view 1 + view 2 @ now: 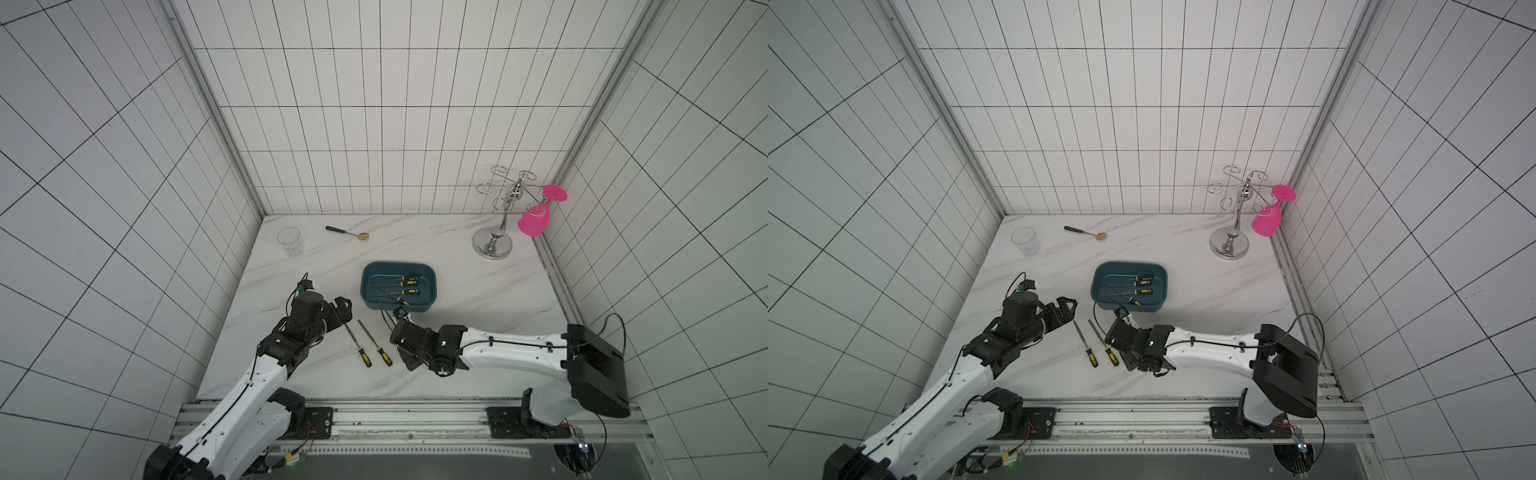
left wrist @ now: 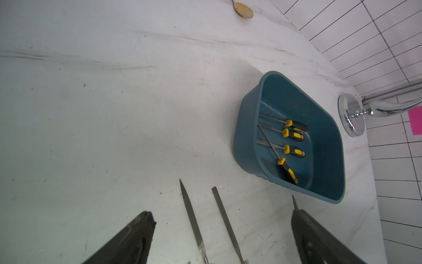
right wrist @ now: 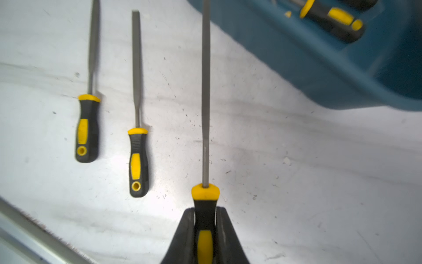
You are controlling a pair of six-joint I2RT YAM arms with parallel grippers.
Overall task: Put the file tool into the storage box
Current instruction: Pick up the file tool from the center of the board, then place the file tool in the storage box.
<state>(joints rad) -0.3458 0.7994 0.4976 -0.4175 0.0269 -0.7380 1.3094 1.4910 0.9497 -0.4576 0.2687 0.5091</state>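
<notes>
The right gripper [image 3: 205, 209] is shut tight on the black and yellow handle of the held file [image 3: 205, 91]; its two jaws press the handle from both sides, and the long grey blade sticks straight out in front. In both top views, with the far wall at 12 o'clock, this gripper sits at about 6 o'clock from the storage box [image 1: 424, 297], close to it; the arm hides the held file there. In the right wrist view the blade's far end crosses in front of the box's outer wall, so the file is not inside the box; I cannot tell if it touches the table [image 1: 478, 324].

The storage box sits near the middle of the table; four files [image 2: 294, 141] lie inside it, three side by side and one slanting across them.

Two more files lie flat on the table at about 7 o'clock from the box, side by side and not touching; the pointed file [image 3: 88, 128] and the flat-ended file [image 3: 138, 160] both have their handles toward the robot.

The left gripper [image 2: 221, 214] is wide open and holds nothing; it hangs at about 8 o'clock from the box, over the tips of those two files.

Far back, a clear cup [image 1: 289, 239] stands at 10 o'clock; a spoon [image 1: 349, 232] lies at 11 o'clock; a shiny rack [image 1: 500, 216] stands at 2 o'clock with a pink glass [image 1: 534, 222] hanging upside down on it.
</notes>
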